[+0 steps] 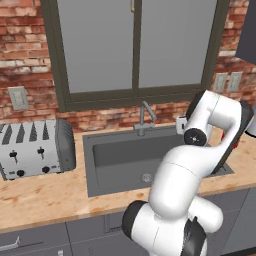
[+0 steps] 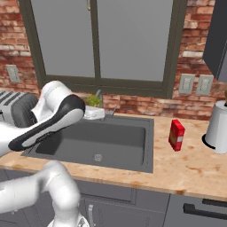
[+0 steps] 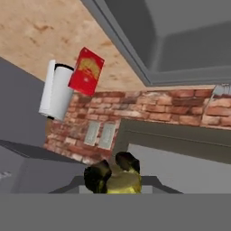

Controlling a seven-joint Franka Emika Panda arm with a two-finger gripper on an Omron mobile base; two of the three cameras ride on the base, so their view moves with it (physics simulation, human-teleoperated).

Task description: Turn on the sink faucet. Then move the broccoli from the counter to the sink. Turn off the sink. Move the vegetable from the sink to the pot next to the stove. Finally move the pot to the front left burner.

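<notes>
My gripper (image 3: 113, 173) is shut on the broccoli (image 3: 118, 180), whose green floret and pale yellow-green stem sit between the dark fingertips. From the right base view the broccoli (image 2: 93, 101) hangs above the back left rim of the sink (image 2: 148, 146), close to the faucet (image 2: 100, 95). In the left base view the slim grey faucet (image 1: 145, 116) stands behind the dark basin of the sink (image 1: 90, 165), and my arm covers the hand. The tan counter (image 1: 45, 195) runs around the sink. The pot and the stove are out of view.
A silver toaster (image 1: 35, 149) stands on the counter left of the sink. Right of the sink stand a red box (image 2: 176, 135) and a white cylinder (image 2: 217, 126). A brick wall and a window rise behind the counter.
</notes>
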